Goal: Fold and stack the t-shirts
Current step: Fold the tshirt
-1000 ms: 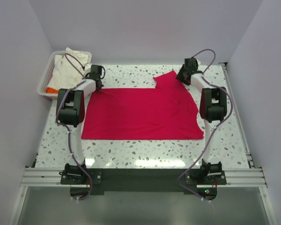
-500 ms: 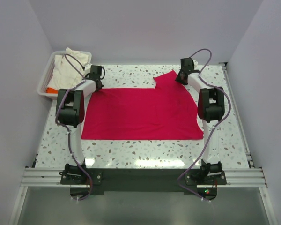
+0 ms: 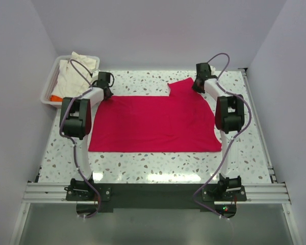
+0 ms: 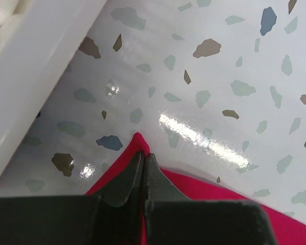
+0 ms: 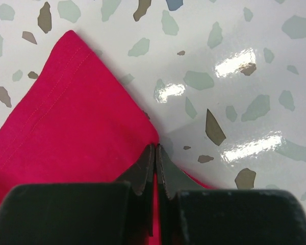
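Note:
A crimson-red t-shirt (image 3: 153, 122) lies spread flat in the middle of the speckled table, one sleeve (image 3: 181, 87) sticking out at the far right. My left gripper (image 3: 108, 96) is shut on the shirt's far-left corner (image 4: 137, 140). My right gripper (image 3: 198, 88) is shut on the cloth's edge (image 5: 154, 133) beside the sleeve (image 5: 66, 117). A cream-white t-shirt (image 3: 74, 69) lies crumpled in the white tray (image 3: 47, 89) at the far left, with orange fabric (image 3: 55, 97) showing under it.
The tray's white wall (image 4: 30, 76) stands close to the left of my left gripper. Grey-white walls close in the table on three sides. A metal rail (image 3: 153, 193) with both arm bases runs along the near edge.
My right gripper has moved a little left onto the shirt's far-right edge and shut on it. The left gripper has stayed shut on its corner.

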